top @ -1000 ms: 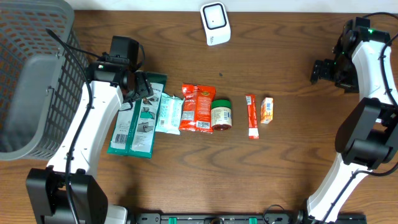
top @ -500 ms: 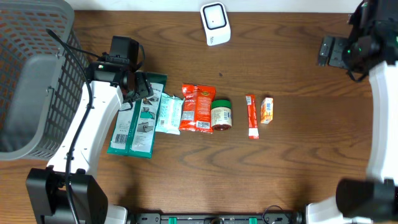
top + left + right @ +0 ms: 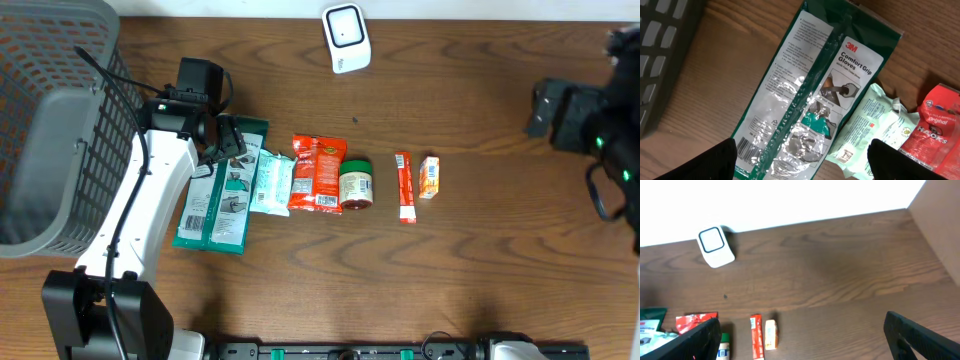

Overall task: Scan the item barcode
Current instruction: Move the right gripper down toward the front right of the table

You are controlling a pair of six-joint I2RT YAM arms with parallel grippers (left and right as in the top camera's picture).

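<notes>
1. Glove pack (image 3: 810,95): flat green film pack, face-up at the left end of a row of 6 goods. Judged the item to scan, since the left arm hangs over it. Its barcode (image 3: 746,148) sits at the near-left corner, facing up and uncovered
2. Wipes pack (image 3: 875,132): pale green, touching the glove pack's right edge; which one laps the other cannot be told
3. Rest of the row, rightward: red snack bag (image 3: 318,173), jar (image 3: 356,186), red stick pack (image 3: 404,186), small orange box (image 3: 429,177)
4. Left gripper (image 3: 805,162): jaws released and wide, nothing between them, poised above the glove pack's middle
5. Right gripper (image 3: 807,340): far right, well apart from the row, jaws spread, empty
6. Basket (image 3: 40,60): grey, along the left edge
7. Scanner (image 3: 346,38): white, at the far edge, well beyond the row

Handling note: the pack is thin and lies flat, so a pinch on its raised centre seam or far end probably holds best. Keep the fingers off the barcode corner and lift clear of the wipes pack, then turn the barcode toward the scanner
</notes>
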